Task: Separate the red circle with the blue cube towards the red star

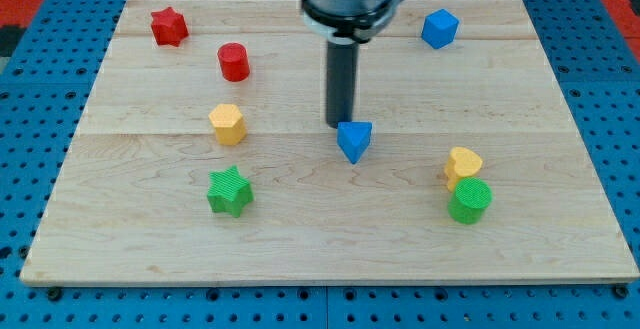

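The red circle [233,61] stands at the upper left of the wooden board [330,259]. The red star [169,26] lies to its upper left, near the board's top left corner. The blue cube [439,28] sits at the upper right, far from the red circle. My tip [337,123] rests near the board's middle, right of the red circle and just above and left of a blue triangular block [354,140], close to touching it.
A yellow hexagonal block [228,124] lies below the red circle. A green star [230,191] sits lower left. A yellow heart [463,165] touches a green cylinder [470,201] at the lower right. Blue pegboard surrounds the board.
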### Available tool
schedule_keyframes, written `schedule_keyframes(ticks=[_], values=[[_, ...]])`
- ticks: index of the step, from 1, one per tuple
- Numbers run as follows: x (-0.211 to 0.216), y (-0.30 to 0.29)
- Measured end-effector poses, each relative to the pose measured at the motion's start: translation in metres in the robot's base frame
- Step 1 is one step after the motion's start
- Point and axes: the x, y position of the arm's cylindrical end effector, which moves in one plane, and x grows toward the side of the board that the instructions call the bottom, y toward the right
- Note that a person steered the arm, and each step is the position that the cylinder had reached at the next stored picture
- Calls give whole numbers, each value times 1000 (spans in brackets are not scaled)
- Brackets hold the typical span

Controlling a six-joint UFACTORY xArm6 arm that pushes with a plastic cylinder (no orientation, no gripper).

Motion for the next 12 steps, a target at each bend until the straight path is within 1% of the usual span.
schedule_keyframes(ticks=[1,2,3,4,5,6,7,8,9,10,11,12], values=[[32,-12],[72,56],[77,14],[61,-57],[10,-9],[33,83],[43,104],[-37,100],[-90,198],[-156,218],[-181,145],[-157,76]])
